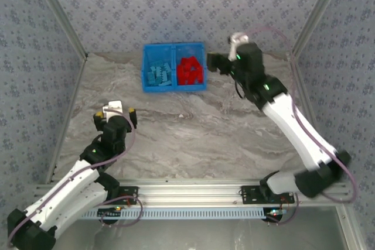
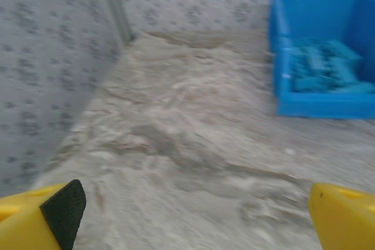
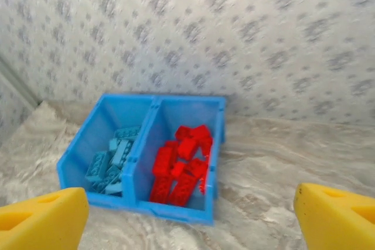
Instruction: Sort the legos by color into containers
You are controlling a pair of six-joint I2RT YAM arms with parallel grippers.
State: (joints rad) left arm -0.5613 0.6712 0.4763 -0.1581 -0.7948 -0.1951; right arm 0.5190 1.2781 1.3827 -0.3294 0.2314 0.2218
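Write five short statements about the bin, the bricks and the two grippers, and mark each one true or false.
1. The red bricks lie in the right compartment of the bin, as seen from the top view. True.
2. The light blue bricks are scattered over the table. False: they lie in the bin's left compartment.
3. The right gripper holds a red brick. False: its jaws stand wide open with nothing between them.
4. The left gripper is open, over the table and well short of the bin. True.
5. The bin has three compartments. False: one divider splits it into two.
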